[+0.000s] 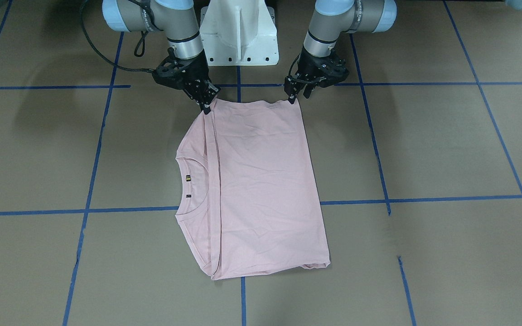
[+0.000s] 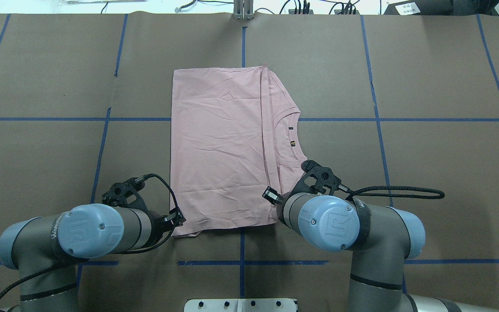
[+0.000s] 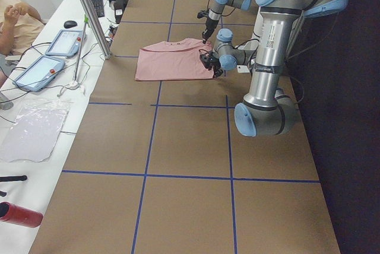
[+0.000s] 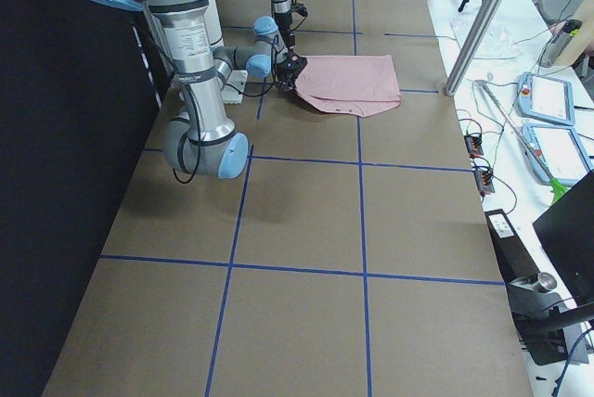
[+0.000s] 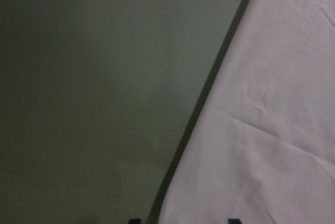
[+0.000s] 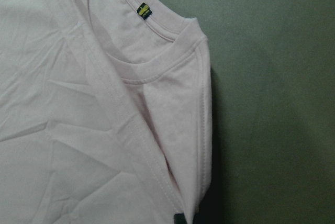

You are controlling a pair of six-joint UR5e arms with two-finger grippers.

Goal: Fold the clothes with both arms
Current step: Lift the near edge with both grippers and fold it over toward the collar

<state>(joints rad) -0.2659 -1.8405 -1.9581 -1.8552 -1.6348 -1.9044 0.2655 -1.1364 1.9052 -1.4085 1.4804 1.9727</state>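
If lifted by one corner, the fold could skew.
Pale pink T-shirt (image 1: 261,181) lies on brown table (image 1: 424,145) (front view): black right gripper (image 1: 206,107) pinches its 11 o'clock corner; left gripper (image 1: 298,95) gapes at 1 o'clock.

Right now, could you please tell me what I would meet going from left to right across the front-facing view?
Right arm's black two-finger gripper → white pedestal base → left arm's black two-finger gripper. The pale pink T-shirt overlaps all three in width, so I leave it out.

Brown table (image 1: 424,145) (blue tape grid (image 1: 424,199)) under a folded pale pink T-shirt (image 1: 261,181)
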